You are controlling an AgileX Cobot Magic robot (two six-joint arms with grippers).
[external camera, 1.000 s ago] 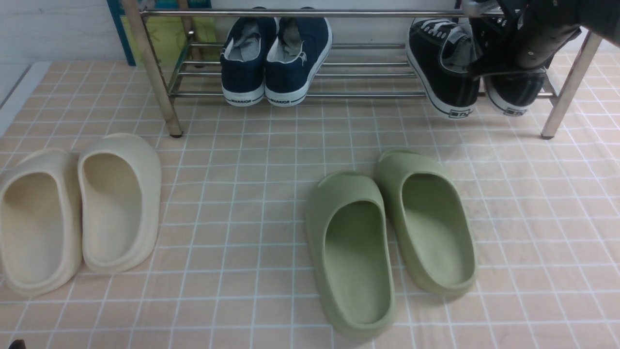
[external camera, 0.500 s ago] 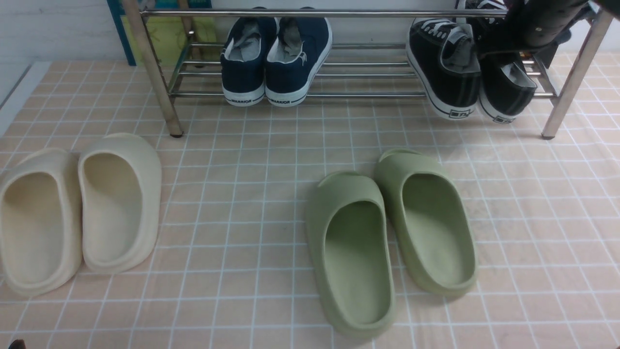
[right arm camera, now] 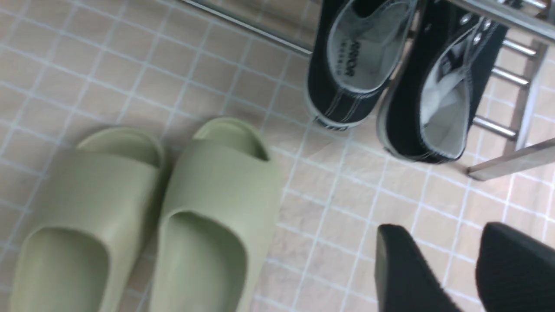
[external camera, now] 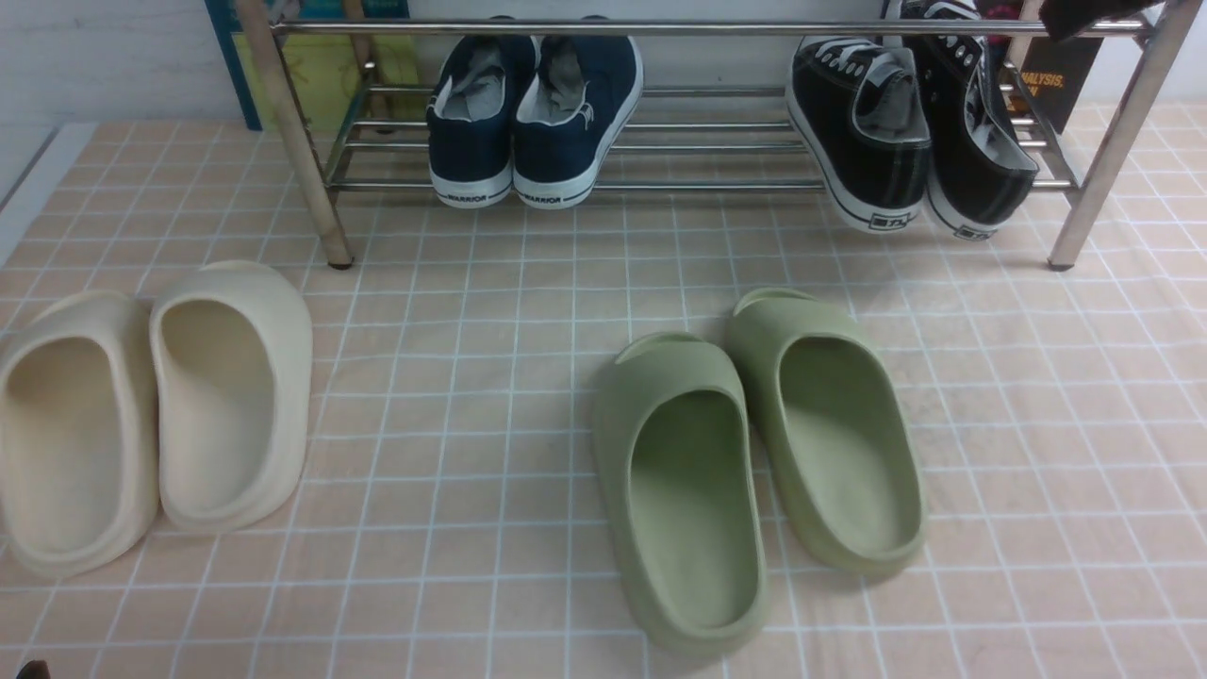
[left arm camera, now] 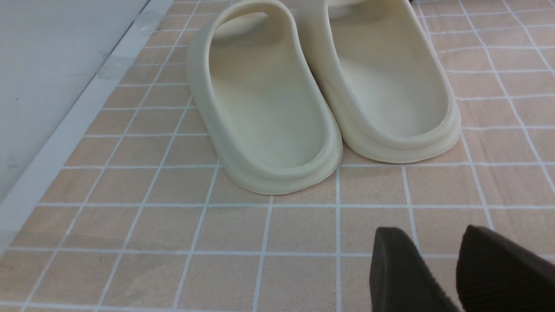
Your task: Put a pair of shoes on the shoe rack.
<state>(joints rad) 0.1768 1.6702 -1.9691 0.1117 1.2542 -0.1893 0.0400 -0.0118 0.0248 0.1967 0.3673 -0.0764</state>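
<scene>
- Tiled table: black sneakers sit at the right end of the rack, heels overhanging.
- Empty, fingers apart: right claw, left claw.
- You should retreat clear of the top bar.

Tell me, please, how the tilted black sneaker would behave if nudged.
The tilted black sneaker sits on edge beside its mate, so it would probably tip easily. Its heel overhangs the shoe rack, so it might slide off.
</scene>
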